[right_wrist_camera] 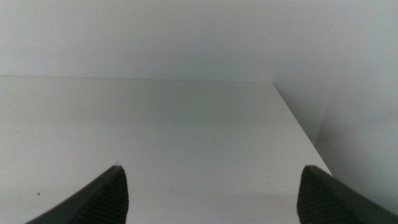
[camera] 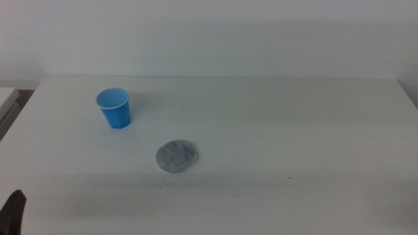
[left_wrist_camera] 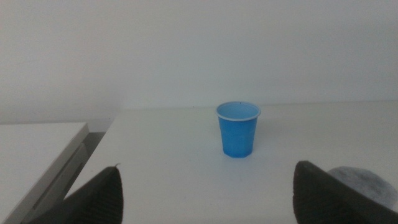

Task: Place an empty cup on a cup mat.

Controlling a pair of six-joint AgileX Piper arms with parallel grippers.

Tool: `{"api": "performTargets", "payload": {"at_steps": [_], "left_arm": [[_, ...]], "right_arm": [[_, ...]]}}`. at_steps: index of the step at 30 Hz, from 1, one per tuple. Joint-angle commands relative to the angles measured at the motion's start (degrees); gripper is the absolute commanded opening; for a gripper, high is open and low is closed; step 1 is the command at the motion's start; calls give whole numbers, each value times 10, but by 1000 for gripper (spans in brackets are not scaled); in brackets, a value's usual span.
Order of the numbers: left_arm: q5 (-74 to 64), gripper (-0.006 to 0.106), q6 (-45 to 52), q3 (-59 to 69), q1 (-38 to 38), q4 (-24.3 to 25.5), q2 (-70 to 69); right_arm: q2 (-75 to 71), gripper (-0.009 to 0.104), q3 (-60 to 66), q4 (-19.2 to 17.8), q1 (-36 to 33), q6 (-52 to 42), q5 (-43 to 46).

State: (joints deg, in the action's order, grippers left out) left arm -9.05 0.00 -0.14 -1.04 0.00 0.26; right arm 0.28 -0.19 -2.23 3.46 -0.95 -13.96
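The white table filled most of the middle view, running back to a pale wall. A second, lower white surface lay beside the table on the left arm's side, parted from it by a dark gap.

The left gripper was moving well above the near left corner of the table; only a dark sliver of it showed at the bottom edge of the middle view. Its jaws stood wide apart with nothing between them, and in its wrist view the cup sat well ahead of them, framed in the gap.

The right gripper was out of the middle view. Its jaws were likewise spread wide and held nothing, looking over bare tabletop toward the table's far right edge.

The mat lay flat on the table, a little left of centre and nearer the camera than the cup. Nothing stood on it. In the left wrist view part of it peeked out behind one jaw.

The cup stood upright on the table, mouth up, toward the back left, its inside blue and empty. It was well apart from the mat and touched neither it nor a gripper. The left wrist view showed it upright too, pale rim uppermost.
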Motion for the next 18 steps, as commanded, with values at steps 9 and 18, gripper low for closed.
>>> {"api": "performTargets", "payload": {"at_steps": [9,18], "left_arm": [[-238,94,-5,-334,-2,-4,307],[-446,94,0,-629,-2,-12,599]], "right_arm": [[-3,93,2,-4,0,-2,5],[-3,93,2,-4,0,-2,5]]}}
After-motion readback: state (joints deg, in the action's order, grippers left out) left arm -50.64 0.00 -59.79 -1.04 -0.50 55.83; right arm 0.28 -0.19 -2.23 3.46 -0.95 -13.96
